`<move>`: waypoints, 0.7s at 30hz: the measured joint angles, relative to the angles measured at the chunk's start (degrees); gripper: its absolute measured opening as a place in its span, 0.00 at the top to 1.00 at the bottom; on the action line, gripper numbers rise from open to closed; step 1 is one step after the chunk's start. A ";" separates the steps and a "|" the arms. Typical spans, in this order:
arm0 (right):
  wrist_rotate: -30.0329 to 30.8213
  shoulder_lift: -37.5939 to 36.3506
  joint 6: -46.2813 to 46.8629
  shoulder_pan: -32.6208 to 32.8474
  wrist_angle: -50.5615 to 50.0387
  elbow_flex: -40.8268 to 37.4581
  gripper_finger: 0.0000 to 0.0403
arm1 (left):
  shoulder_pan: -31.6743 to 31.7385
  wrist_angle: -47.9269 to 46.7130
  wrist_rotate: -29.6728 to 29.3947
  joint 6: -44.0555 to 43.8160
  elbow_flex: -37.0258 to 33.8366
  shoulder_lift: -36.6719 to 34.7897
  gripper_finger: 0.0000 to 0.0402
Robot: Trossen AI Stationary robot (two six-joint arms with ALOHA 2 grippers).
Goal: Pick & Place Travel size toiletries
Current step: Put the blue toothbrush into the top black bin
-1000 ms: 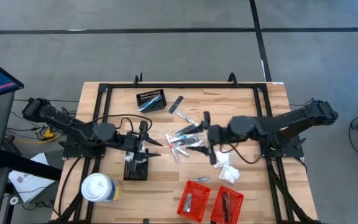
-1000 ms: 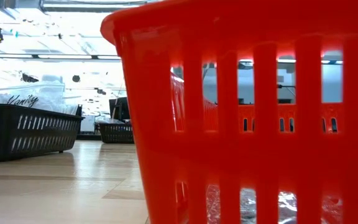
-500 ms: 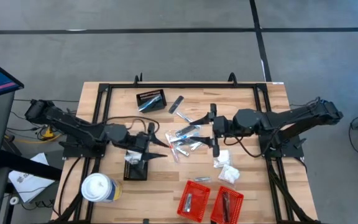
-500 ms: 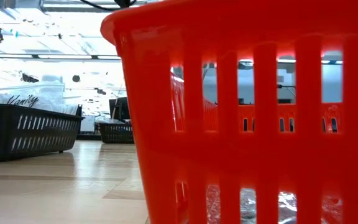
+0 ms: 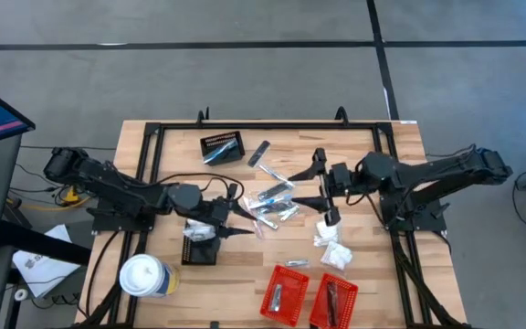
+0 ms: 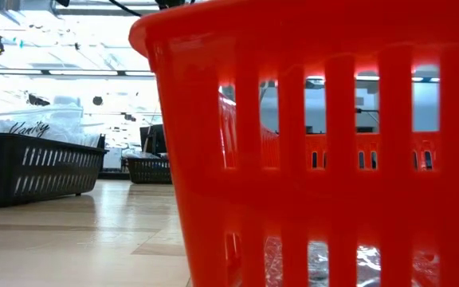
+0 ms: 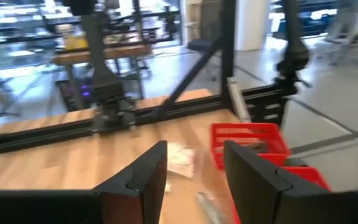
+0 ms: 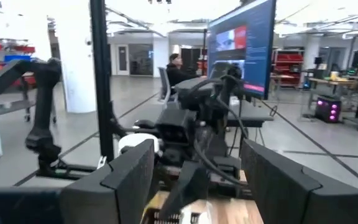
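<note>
Toiletries (image 5: pixel 272 203) heaped mid-frame in the high view, silvery tubes and sachets in a loose scatter on the wooden table (image 5: pixel 373 274), plus a little clump of white packets (image 5: pixel 332 249) lower right of that pile. Left gripper (image 5: pixel 237 212) reaching in from the left side of the frame, sitting just left of the heap with fingers part open, same story in the left wrist view where the two dark fingers (image 7: pixel 146 174) stand apart with white packets and a tube showing in the gap. Right gripper (image 5: pixel 321 183) coming in from the right, right beside the pile's right edge, fingers splayed wide and empty, wide gap also plain in the right wrist view (image 8: pixel 191 180). Black slotted basket (image 5: pixel 223 147) toward upper centre-left of the high view, another black one (image 5: pixel 199 248) below the left gripper, two red baskets (image 5: pixel 309 296) at bottom centre each with something dark inside, can't tell what. White lidded cup (image 5: pixel 144 276) at lower left. Low view mostly filled by a red basket wall (image 6: pixel 325 159), black basket (image 6: pixel 34 166) at the left edge.
</note>
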 joint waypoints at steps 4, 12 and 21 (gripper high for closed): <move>-0.30 -0.55 -1.66 1.17 0.50 0.07 0.42 | -0.02 -0.59 1.15 0.00 0.00 0.00 0.63; -0.21 0.15 -2.20 3.74 1.21 0.03 0.42 | 1.42 -7.16 -9.30 0.25 0.09 -2.12 0.63; 0.05 0.13 2.69 5.00 -0.19 0.03 0.42 | 2.62 -11.16 -11.65 -1.13 0.05 -2.85 0.63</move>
